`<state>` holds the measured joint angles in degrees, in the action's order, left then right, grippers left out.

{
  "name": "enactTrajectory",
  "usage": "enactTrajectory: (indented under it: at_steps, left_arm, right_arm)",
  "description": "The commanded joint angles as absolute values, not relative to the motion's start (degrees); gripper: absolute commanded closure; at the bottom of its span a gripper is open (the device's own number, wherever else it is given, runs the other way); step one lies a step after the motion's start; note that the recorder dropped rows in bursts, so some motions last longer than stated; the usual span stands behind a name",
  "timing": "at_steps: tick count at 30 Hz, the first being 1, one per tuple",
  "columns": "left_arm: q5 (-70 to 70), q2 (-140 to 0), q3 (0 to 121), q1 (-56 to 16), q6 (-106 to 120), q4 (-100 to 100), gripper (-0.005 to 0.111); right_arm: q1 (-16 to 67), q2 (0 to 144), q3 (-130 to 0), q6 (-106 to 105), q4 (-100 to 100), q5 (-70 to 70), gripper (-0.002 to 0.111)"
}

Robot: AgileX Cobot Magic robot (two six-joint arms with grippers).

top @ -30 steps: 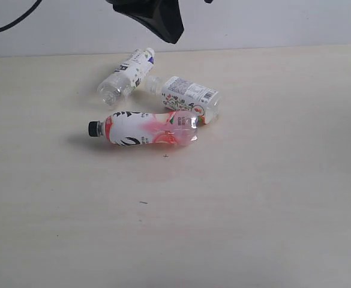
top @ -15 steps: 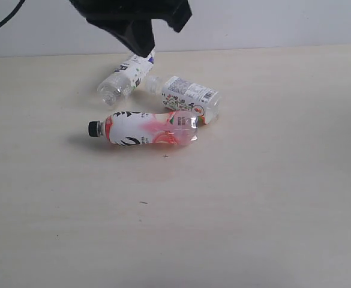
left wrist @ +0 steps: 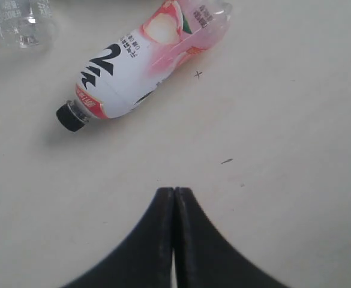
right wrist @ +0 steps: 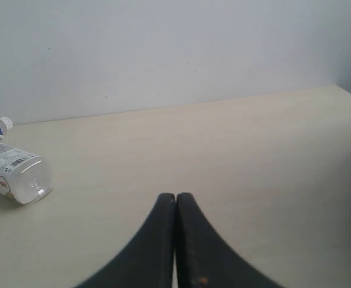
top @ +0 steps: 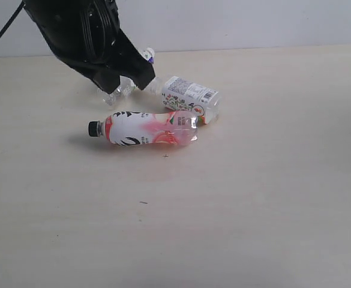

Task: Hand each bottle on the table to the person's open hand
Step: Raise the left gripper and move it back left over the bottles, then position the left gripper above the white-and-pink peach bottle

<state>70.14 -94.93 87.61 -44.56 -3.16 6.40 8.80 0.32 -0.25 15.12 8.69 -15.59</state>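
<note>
Worktop of pale beige wood grain [top: 265,192] carries bottles lying left of centre, toward the back. Only the exterior view shows the black left arm [top: 82,39] hiding most of one clear plastic bottle [top: 111,97], beside the white floral-label bottle [top: 190,99] and the nearer pink-and-white, black-capped bottle [top: 145,129]. The wrist views show the left end effector [left wrist: 174,198] and right end effector [right wrist: 175,201] pressed closed, both empty.

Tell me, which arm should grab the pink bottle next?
Left, probably. Its shut claw hovers close to the pink bottle, straight ahead of it; the right claw sits farther off to the side.
</note>
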Motion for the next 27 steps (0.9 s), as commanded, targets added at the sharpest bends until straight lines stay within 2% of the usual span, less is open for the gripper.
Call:
enactTrajectory:
  at_steps: [1,8,27]
  left_arm:
    - [70.0,-94.4,87.1,-43.2,-4.8,7.2,0.107]
    - [70.0,-94.4,87.1,-39.0,-6.5,6.6,0.107]
    - [67.7,-91.1,80.0,-36.6,-6.0,6.9,0.107]
  right_arm:
    - [9.0,0.0,0.0,15.1,8.9,-15.1,0.108]
    - [9.0,0.0,0.0,15.1,8.9,-15.1,0.108]
    - [9.0,0.0,0.0,15.1,8.9,-15.1,0.108]
